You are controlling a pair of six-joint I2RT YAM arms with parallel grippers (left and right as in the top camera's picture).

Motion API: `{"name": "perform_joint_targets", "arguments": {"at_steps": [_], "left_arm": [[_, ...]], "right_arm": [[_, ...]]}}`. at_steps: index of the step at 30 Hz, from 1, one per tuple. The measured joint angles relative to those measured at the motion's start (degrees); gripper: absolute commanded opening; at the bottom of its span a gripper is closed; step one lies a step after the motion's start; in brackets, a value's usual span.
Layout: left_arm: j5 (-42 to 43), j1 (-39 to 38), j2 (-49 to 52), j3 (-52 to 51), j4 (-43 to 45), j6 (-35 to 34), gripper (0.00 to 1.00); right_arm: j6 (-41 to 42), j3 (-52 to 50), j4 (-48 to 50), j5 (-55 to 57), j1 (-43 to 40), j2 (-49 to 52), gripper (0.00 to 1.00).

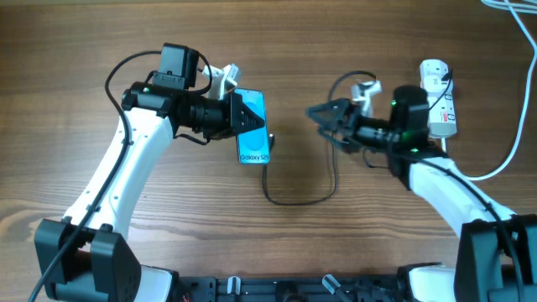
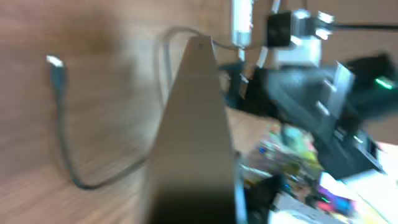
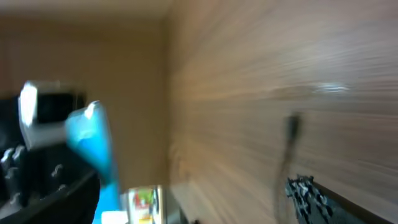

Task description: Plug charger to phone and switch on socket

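My left gripper (image 1: 237, 115) is shut on the phone (image 1: 253, 138), a turquoise screen with "Galaxy S25" text, held tilted above the table. In the left wrist view the phone (image 2: 193, 124) shows edge-on and blurred. The charger, a thin black cable (image 1: 302, 200), loops across the table; its connector tip (image 2: 55, 62) lies loose on the wood beside the phone, near its right edge (image 1: 270, 136). My right gripper (image 1: 323, 117) is open and empty, pointing left towards the phone, a hand's width away. The white socket (image 1: 440, 96) lies at the far right behind the right arm.
A thick white cord (image 1: 512, 151) runs from the socket off the right edge. The right wrist view is blurred; it shows the phone (image 3: 93, 143), the cable (image 3: 289, 137) and bare wooden table (image 3: 261, 74).
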Motion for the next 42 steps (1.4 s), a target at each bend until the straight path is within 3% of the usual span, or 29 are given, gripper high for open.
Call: {"name": "perform_joint_targets", "arguments": {"at_steps": [6, 8, 14, 31, 36, 42], "left_arm": [[14.38, 0.00, 0.35, 0.00, -0.44, -1.40, 0.04], [17.44, 0.00, 0.35, 0.00, -0.72, -3.74, 0.04], [19.45, -0.46, 0.35, 0.00, -0.94, -11.28, 0.04], [18.47, -7.41, 0.35, 0.00, -1.33, -16.81, 0.04], [18.47, -7.41, 0.35, 0.00, -1.31, -30.84, 0.04], [18.53, -7.41, 0.35, 0.00, -1.27, -48.94, 0.22]], "right_arm": [[-2.10, 0.11, -19.91, 12.83, -4.72, 0.02, 1.00], [-2.21, 0.11, -21.64, 15.04, -4.72, 0.02, 1.00], [-2.21, 0.11, -22.03, 17.57, -4.72, 0.02, 1.00], [-2.21, 0.11, -22.03, 18.18, -4.72, 0.02, 1.00], [-2.21, 0.11, -22.03, 18.21, -4.72, 0.02, 1.00], [-2.21, 0.11, -22.03, 18.21, -4.72, 0.02, 0.99]]}}
